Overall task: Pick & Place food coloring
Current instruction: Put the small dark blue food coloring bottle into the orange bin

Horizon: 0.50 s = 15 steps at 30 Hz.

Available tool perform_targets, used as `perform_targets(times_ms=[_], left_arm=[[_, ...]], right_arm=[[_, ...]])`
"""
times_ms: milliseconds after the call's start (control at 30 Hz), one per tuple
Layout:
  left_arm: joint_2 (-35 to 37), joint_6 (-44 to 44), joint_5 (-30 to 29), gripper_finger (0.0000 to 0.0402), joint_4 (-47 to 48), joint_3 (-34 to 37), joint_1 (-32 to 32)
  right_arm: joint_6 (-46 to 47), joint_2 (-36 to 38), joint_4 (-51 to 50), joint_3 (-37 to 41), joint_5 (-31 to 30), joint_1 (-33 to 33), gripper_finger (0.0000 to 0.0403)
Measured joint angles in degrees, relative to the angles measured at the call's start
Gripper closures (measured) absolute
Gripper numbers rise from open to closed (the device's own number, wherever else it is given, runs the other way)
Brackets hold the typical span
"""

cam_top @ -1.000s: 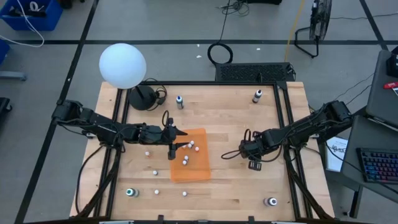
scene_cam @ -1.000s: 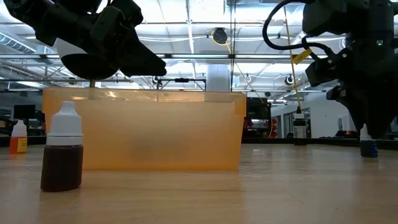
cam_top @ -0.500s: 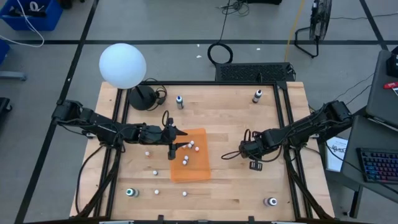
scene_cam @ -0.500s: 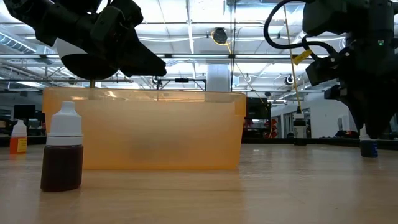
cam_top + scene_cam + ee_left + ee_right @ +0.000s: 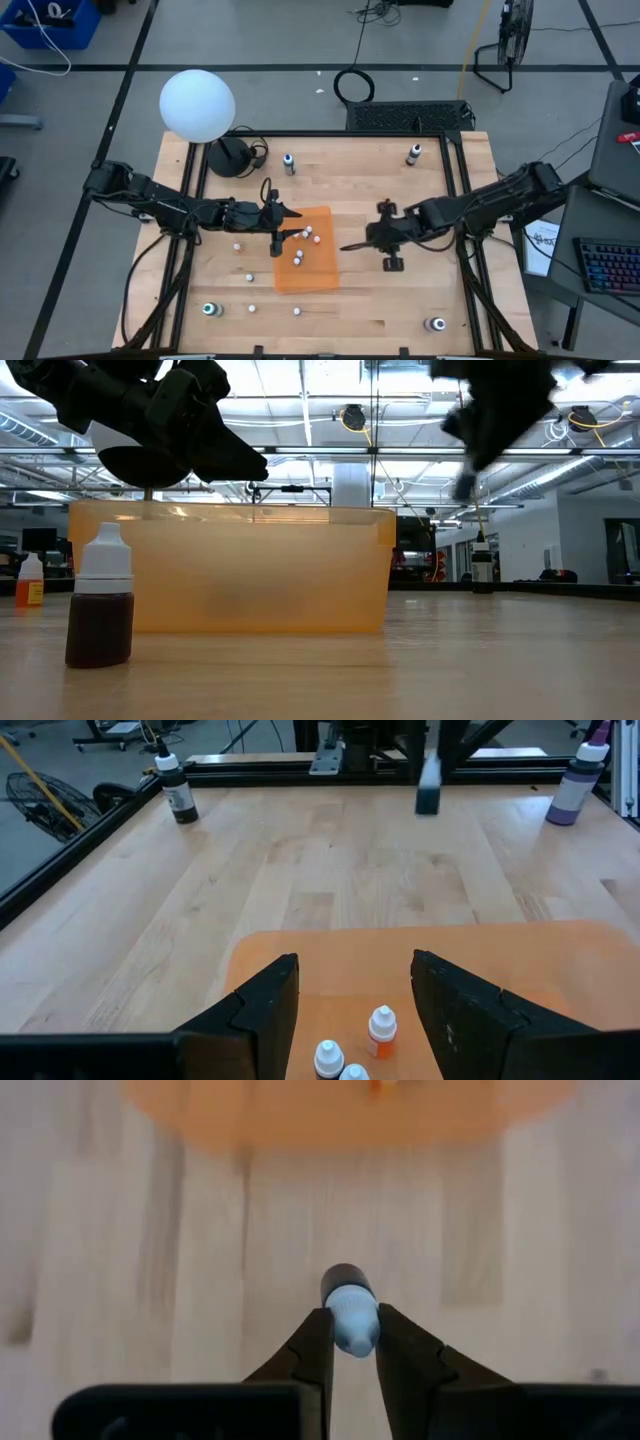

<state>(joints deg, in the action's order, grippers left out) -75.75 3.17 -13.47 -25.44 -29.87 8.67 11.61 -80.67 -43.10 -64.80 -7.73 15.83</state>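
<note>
My right gripper (image 5: pixel 350 1355) is shut on a small food coloring bottle (image 5: pixel 349 1308) with a pale cap and a dark body. It hangs in the air over bare wood, right of the orange tray (image 5: pixel 322 275). The left wrist view shows that bottle (image 5: pixel 428 786) as a dark blur, clear of the table. My left gripper (image 5: pixel 355 1005) stands open above the tray's left part, holding nothing. Several white-capped bottles (image 5: pixel 381 1030) stand in the tray. Other small bottles (image 5: pixel 250 277) stand on the wood, one brown bottle (image 5: pixel 100 610) close to the low camera. My right gripper pinches the bottle's pale cap end (image 5: pixel 352 1330) between its two fingers. The dark body (image 5: pixel 345 1280) sticks out beyond the fingertips. The fingers slant down toward the table's left side. The bottle is lifted clear of the table.
A white globe lamp (image 5: pixel 197 105) on a dark base stands at the far left. Larger bottles stand near the table's corners: (image 5: pixel 288 163), (image 5: pixel 413 154), (image 5: pixel 209 310), (image 5: pixel 435 324). Black frame rails (image 5: pixel 462 200) run along the table's sides.
My right gripper has risen and gone toward the table's left, toward the orange tray, rolling as it went. The blue bottle that stood on the wood under it has been lifted clear. Most of this happened in the last half second.
</note>
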Motion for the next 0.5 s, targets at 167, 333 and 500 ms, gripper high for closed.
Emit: perform_targets(times_ms=[167,333,500], left_arm=[[0.0,-0.04,-0.04,0.0204,-0.19,0.0,-0.02],[0.0,-1.29,-0.5,0.0204,-0.43,0.0,0.0],[0.0,-2.64,-4.1,0.0204,-0.36,0.0,0.0]], right_arm=[[-7.66,-8.1,-3.24,-12.85,-1.17,-2.17,0.0358],[-15.27,-21.27,-11.0,-26.61,2.42,-4.3,0.0358],[-20.73,-32.86,-14.16,-38.92,6.77,-5.87,0.0358]])
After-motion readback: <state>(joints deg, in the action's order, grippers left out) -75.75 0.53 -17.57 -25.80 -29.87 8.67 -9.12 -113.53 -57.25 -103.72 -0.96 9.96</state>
